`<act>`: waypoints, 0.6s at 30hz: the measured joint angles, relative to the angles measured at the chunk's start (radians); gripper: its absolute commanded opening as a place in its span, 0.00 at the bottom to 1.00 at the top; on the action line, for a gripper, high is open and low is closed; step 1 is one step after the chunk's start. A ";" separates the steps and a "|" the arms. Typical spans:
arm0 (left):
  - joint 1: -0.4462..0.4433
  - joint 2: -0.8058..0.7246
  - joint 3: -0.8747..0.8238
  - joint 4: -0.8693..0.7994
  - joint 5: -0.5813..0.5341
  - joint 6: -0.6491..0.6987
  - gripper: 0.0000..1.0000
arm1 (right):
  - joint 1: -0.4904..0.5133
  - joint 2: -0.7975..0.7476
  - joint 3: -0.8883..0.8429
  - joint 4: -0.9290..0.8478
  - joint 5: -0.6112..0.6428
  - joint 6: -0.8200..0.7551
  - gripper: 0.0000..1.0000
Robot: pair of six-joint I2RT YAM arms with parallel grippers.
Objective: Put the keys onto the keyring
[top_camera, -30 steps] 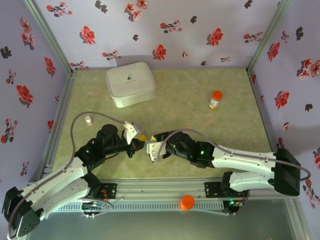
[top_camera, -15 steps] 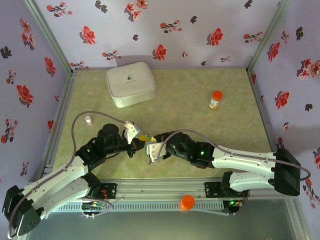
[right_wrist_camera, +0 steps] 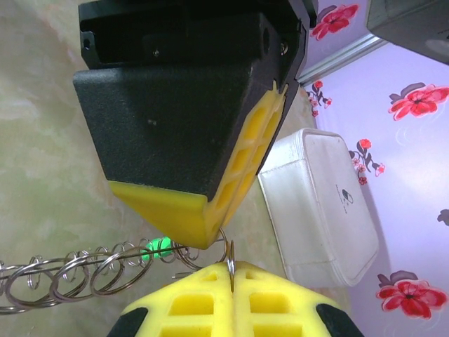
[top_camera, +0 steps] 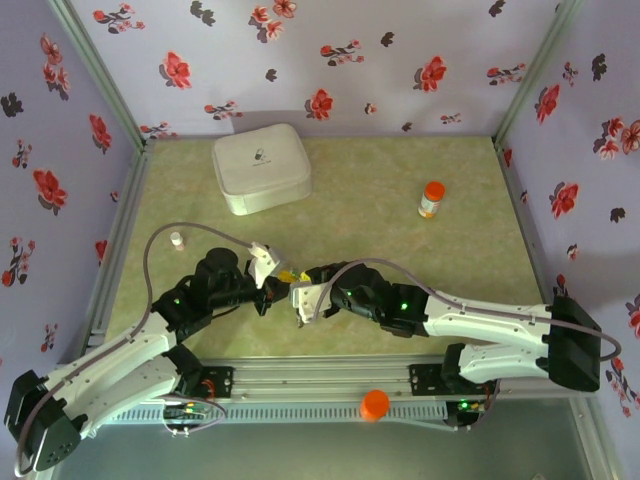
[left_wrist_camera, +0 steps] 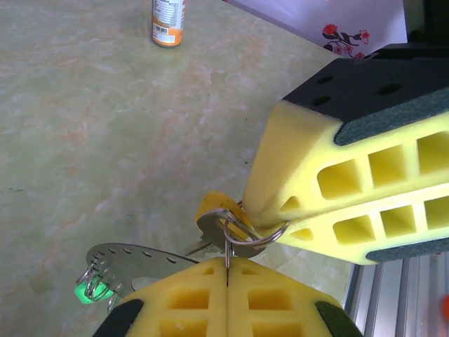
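Note:
Well above the near middle of the table, my left gripper [top_camera: 268,278] and right gripper [top_camera: 300,300] meet tip to tip. The left gripper [left_wrist_camera: 226,265] is shut on a thin wire loop of the keyring [left_wrist_camera: 133,258]. The keyring's flat grey plate hangs to its left and carries the green key [left_wrist_camera: 88,289]. The right gripper [left_wrist_camera: 280,226] pinches a small split ring that passes through the yellow-headed key [left_wrist_camera: 212,208]. In the right wrist view the right gripper [right_wrist_camera: 230,270] is shut on that ring, seen edge-on. The green key [right_wrist_camera: 156,247] and the keyring's wire loops [right_wrist_camera: 70,277] lie to the left.
A white rounded box [top_camera: 261,167] sits at the back left and an orange-capped bottle [top_camera: 431,199] at the back right. A tiny vial [top_camera: 177,239] stands by the left wall. An orange cap [top_camera: 374,404] rests on the front rail.
Both grippers stay shut and pressed together. The right gripper has stayed in place.

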 measured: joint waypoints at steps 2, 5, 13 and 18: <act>0.000 0.000 0.000 0.000 0.000 0.000 0.00 | 0.000 0.000 0.000 0.000 0.000 0.000 0.00; 0.000 0.000 0.000 0.000 0.000 0.000 0.00 | 0.000 0.000 0.000 -0.001 0.001 0.000 0.00; 0.000 0.000 0.000 0.000 -0.011 0.000 0.00 | 0.003 -0.001 0.000 -0.023 0.003 -0.007 0.00; 0.000 0.000 0.000 0.000 -0.011 0.000 0.00 | 0.004 -0.001 0.000 -0.029 0.003 -0.007 0.00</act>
